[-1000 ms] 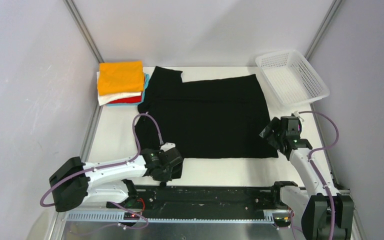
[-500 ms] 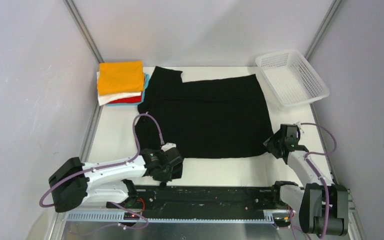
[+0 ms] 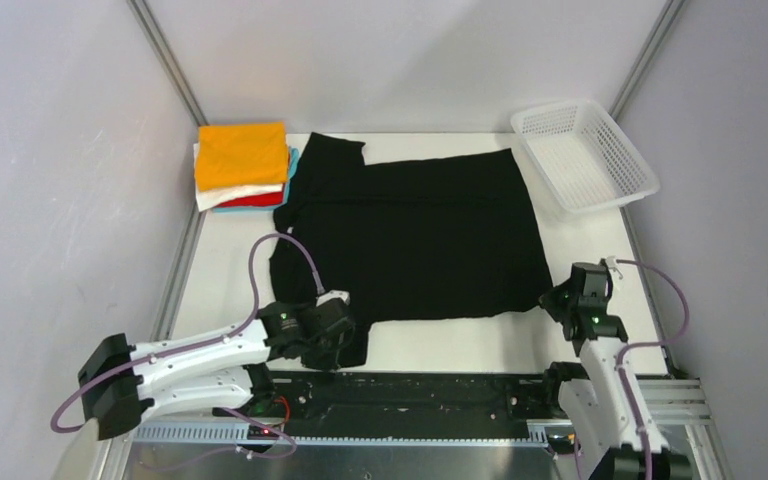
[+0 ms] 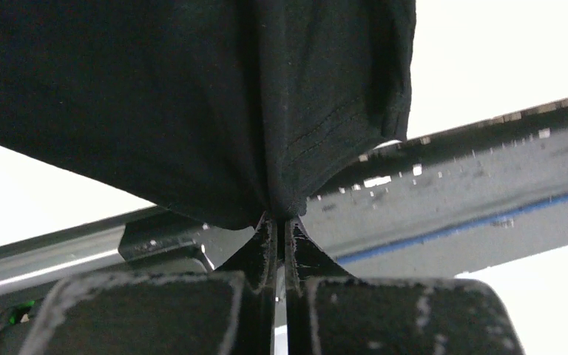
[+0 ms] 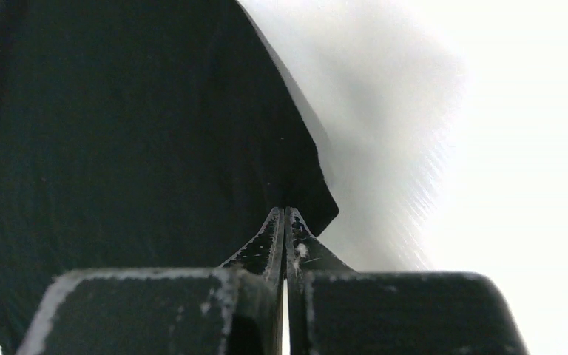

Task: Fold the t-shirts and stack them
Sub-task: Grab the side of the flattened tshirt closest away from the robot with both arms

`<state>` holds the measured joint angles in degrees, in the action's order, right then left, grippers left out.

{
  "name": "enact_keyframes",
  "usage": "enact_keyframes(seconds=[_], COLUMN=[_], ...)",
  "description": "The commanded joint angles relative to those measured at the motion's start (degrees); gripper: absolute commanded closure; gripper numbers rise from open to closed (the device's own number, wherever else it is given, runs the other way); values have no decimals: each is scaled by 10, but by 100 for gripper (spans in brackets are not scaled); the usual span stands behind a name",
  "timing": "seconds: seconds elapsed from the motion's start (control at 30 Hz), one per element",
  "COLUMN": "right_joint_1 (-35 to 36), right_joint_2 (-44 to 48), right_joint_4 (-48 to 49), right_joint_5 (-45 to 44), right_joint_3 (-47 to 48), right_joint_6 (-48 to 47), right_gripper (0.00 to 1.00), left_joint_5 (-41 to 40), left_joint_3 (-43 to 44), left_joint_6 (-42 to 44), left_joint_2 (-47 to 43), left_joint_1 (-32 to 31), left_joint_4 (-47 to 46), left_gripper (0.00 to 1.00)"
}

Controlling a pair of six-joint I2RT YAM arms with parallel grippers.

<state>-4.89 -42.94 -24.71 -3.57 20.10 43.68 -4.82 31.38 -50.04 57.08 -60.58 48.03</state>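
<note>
1. My left gripper (image 4: 279, 222) is clenched on the near-left part of the black tee (image 3: 420, 235), the cloth bunching up from the pinch. My right gripper (image 5: 285, 214) is pinched shut on the tee's near-right corner.
2. The tee lies spread on the table (image 3: 225, 275), straight beyond both grippers. Its long axis runs left to right, so the held near edge spans between my arms. I judge the fold goes away from me.
3. Each arm is nearest its own corner. My left is nearer the folded tees (image 3: 242, 165), which sit just beside the tee's far-left sleeve.
4. Count: one unfolded black tee; four folded ones, with orange on top, then white, red and light-blue; one basket (image 3: 585, 155), far right.
</note>
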Motion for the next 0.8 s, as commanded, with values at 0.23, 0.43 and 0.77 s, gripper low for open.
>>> enact_keyframes(seconds=[0.23,0.43,0.77], right_joint_1=[8,73,94], right_joint_2=[262,325,275], right_joint_4=[-189,-233,-184], right_joint_5=[-48,-104,-112], right_joint_3=[13,22,26], right_joint_6=[67,126,94], right_gripper=[100,100,100], left_joint_5=[28,1,-122], left_joint_3=[32,43,144], left_joint_6=[-98,-151,-62], left_joint_2=[-33,-48,21], left_joint_1=[-121,-180,-111], left_joint_4=[82,97,94], left_gripper=[100,100,100])
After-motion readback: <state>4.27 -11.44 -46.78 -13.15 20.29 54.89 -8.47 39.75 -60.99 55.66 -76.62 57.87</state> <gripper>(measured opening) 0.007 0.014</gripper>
